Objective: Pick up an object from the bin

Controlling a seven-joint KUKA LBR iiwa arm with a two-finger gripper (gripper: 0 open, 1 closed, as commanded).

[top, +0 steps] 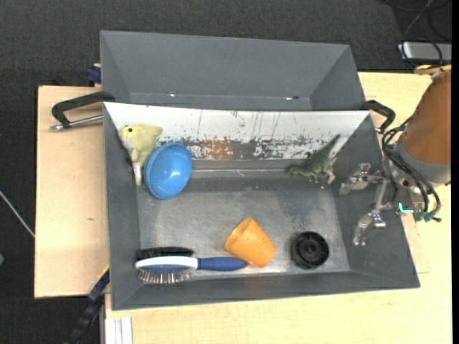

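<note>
- Camera view: my claw (361, 206) hangs at the right of the frame over the sloping right wall of the grey bin (237, 70). Its fingers are spread wide and there is nothing between them.
- Nearest to me are a green toy dinosaur (315, 169), just to the left against the back wall, and a black round cap (310, 249) on the floor at lower right.
- Further left are an orange cup (251, 243) on its side, a blue-handled hairbrush (183, 266), a blue bowl (168, 170) and a yellow plush toy (140, 140).
- To do this well, I'd stay wide, move left off the wall, centre over one thing that lies apart, and descend straight. The cap looks flat and awkward. The dinosaur sits close to the wall, so a finger may scrape.
- I can read no writing or brand.
</note>
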